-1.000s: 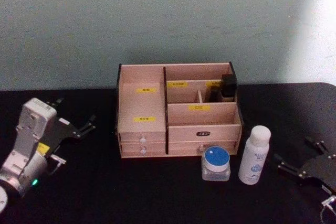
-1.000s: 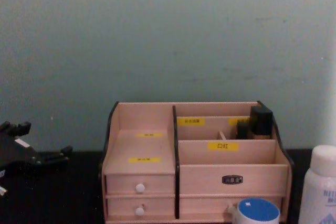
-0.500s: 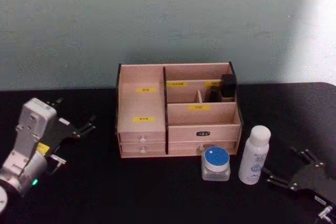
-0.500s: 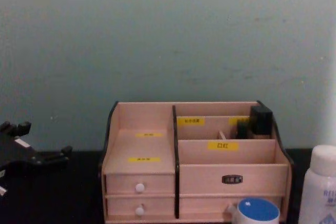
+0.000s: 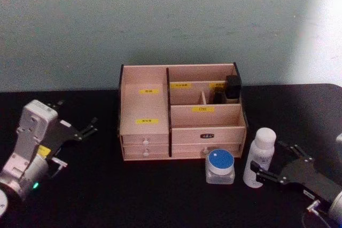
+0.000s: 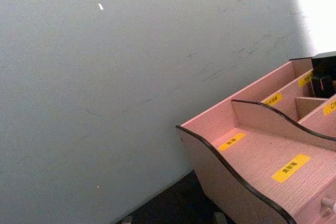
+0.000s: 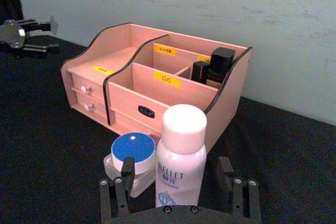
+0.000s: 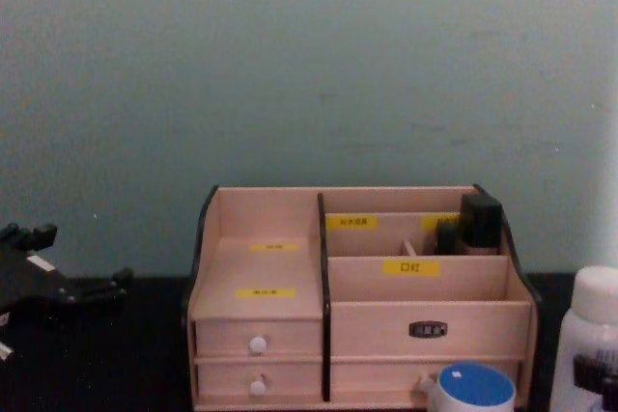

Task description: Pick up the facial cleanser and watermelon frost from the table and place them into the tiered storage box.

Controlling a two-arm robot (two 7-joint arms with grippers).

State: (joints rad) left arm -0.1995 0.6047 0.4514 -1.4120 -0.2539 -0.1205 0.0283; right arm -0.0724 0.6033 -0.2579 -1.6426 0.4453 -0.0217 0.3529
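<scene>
The facial cleanser (image 5: 259, 153), a tall white bottle, stands on the black table in front of the tiered storage box (image 5: 144, 105), at its right end. The watermelon frost (image 5: 220, 165), a squat blue-lidded jar, sits just left of the bottle. My right gripper (image 5: 268, 160) is open, and its fingers (image 7: 126, 172) straddle the bottle (image 7: 181, 153) low down without closing on it. The jar (image 7: 133, 156) lies just outside one finger. My left gripper (image 5: 75, 117) rests open at the table's left, apart from the box. The chest view shows the bottle (image 8: 601, 320) and the jar (image 8: 472, 388).
Black cosmetic containers (image 5: 231, 87) stand in the box's back right compartment. The box's left stepped shelves (image 6: 262, 156) and front compartment (image 7: 157, 95) hold nothing. A grey-green wall rises right behind the box. Bare black table lies between the left gripper (image 8: 77, 262) and the box.
My right gripper has moved in from the right until its open fingers flank the bottle. The left arm, bottle and jar have stayed put.
</scene>
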